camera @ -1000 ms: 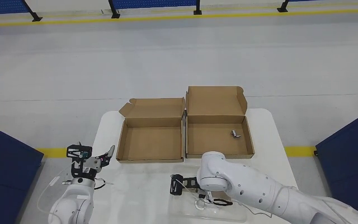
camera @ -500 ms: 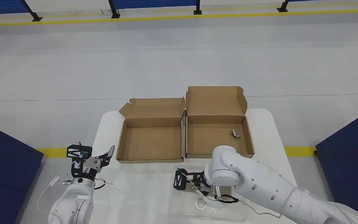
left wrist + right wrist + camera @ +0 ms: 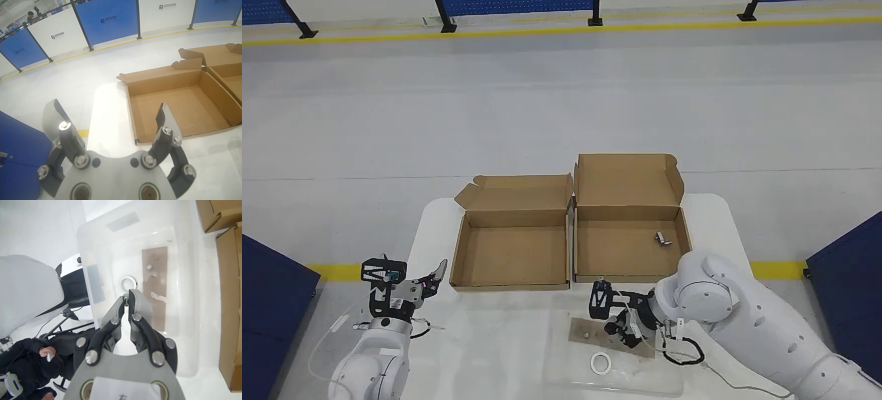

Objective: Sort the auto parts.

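- White table in a fenced factory bay. Two open cardboard boxes sit side by side mid-frame in the top view.
- Left box is bare. Right box has one small metal part near its right wall.
- Clear bin is at lower centre of the top view, just below the boxes.
- Right gripper is over the bin, jaws pinched narrow on a small bolt held at the very tips.
- Loose in the bin: metal ring just past the fingertips, and a small nut on the brown liner sheet.
- Left gripper is at lower left of the top view, jaws spread wide and holding nothing, facing the left box.
- Step, as judged: bolt grasped, carry to a box comes next. The bolt is off the bin floor.
- Next move needs a straight lift over the bin wall, then a low release inside a box.
- The part in the right box is too small to match, so the target box is unclear.
- Tip-only grip looks marginal, so the bolt could slip in transit.
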